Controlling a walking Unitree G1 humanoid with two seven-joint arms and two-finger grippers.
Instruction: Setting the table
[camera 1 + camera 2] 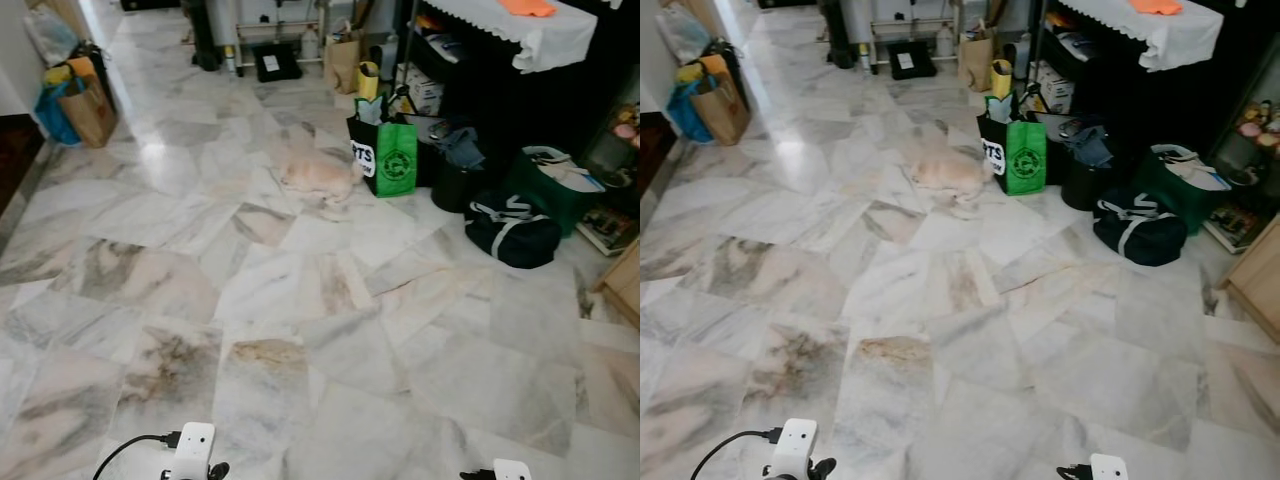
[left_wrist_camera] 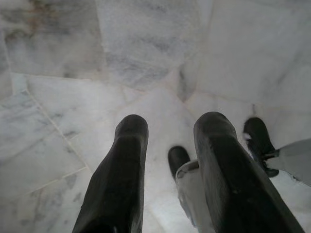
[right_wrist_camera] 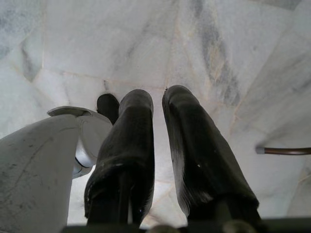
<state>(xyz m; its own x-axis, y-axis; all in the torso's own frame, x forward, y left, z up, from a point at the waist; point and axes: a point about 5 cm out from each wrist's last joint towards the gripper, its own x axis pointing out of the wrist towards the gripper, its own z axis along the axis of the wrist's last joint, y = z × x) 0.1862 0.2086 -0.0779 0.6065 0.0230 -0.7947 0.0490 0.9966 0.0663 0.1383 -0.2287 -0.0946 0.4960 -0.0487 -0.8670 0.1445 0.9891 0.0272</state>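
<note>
A table (image 1: 548, 38) draped in a white cloth stands at the far right, with an orange item (image 1: 527, 7) lying on top. Both arms hang low at my sides, over pale marble floor. In the left wrist view, my left gripper (image 2: 171, 126) points down at the tiles, open, with nothing between its fingers. My right gripper (image 3: 158, 97) also points at the floor, its two black fingers nearly touching and holding nothing. The white wrist housings (image 1: 192, 450) peek in at the lower edge of the left eye view.
A light-coloured dog (image 1: 315, 175) lies on the floor ahead. Beside it stand a green shopping bag (image 1: 388, 155), a black duffel (image 1: 512, 228) and a dark green bag (image 1: 555, 185). More bags (image 1: 85, 105) lean at the far left. A wooden unit (image 1: 625, 280) juts in at the right.
</note>
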